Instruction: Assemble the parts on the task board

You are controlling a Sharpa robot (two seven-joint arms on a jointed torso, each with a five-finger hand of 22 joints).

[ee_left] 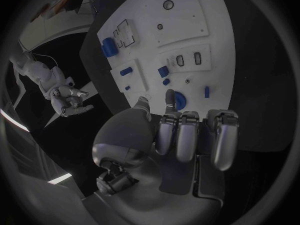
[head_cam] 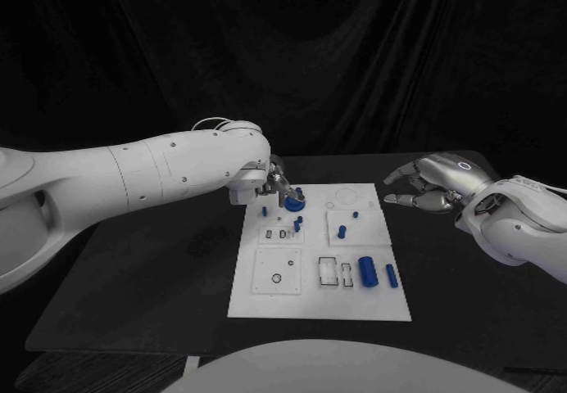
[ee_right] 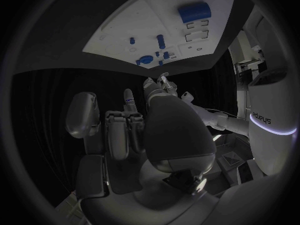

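The white task board [head_cam: 266,299] lies in the middle of the black table. A round blue part [head_cam: 293,201] with a short peg stands near the board's far edge. My left hand [head_cam: 272,182] hovers right over it; in the left wrist view one fingertip [ee_left: 169,95] is above the round blue part [ee_left: 180,100], the thumb stands apart, and nothing is pinched between them. My right hand [head_cam: 431,187] floats off the board's far right corner, fingers apart and holding nothing. A thick blue cylinder [head_cam: 368,272] and a slim blue pin [head_cam: 391,275] lie at the near right.
More small blue parts sit on the board: a peg [head_cam: 342,232] on the right and short pieces [head_cam: 298,223] near the middle. Empty slots [head_cam: 328,275] and a round hole [head_cam: 277,278] mark the near half. Bare black table [head_cam: 154,286] surrounds the board.
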